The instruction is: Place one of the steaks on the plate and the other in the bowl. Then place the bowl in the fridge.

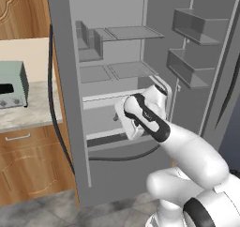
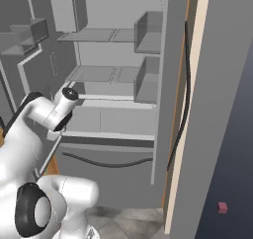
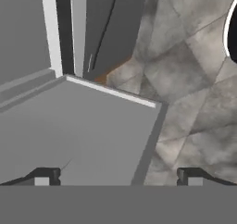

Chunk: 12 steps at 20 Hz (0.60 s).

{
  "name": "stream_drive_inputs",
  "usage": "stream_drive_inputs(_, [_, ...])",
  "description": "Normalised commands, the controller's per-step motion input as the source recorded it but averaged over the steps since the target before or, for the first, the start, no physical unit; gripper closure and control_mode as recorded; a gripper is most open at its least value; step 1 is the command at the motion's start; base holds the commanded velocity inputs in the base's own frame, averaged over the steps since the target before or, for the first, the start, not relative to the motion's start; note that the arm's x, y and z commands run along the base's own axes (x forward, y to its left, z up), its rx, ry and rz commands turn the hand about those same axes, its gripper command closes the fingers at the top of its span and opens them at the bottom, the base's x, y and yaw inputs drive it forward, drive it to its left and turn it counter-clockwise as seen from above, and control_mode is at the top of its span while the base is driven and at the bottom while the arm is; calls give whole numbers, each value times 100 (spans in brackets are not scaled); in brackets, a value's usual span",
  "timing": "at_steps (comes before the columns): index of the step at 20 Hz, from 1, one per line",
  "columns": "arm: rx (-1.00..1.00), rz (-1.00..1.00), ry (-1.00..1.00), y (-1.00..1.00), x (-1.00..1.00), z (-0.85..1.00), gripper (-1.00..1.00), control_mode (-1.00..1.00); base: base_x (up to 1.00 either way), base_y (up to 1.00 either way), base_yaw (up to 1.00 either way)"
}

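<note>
Grey tiled floor [image 3: 194, 79] runs in front of the fridge [image 1: 117, 71], whose doors stand open on bare grey shelves, with a wooden counter [image 1: 28, 113] and a pale green toaster oven [image 1: 11, 85] off to its left. At the fridge's lower front edge the arm holds the pincer [image 3: 118, 176] spread wide and gripping nothing, aimed down over a grey ledge's corner and the floor. No steak, plate or bowl can be made out, so which way they lie from the pincer cannot be told.
</note>
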Motion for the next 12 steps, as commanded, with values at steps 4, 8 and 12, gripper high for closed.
stream_drive_inputs(4, [-25,47,-19,-72,0,3,-100,-100,0,0,0])
stream_drive_inputs(8, [-60,45,-13,-21,-12,0,-100,-100,0,0,0])
stream_drive_inputs(12, [-53,58,-11,-48,-2,0,-100,-100,0,0,0])
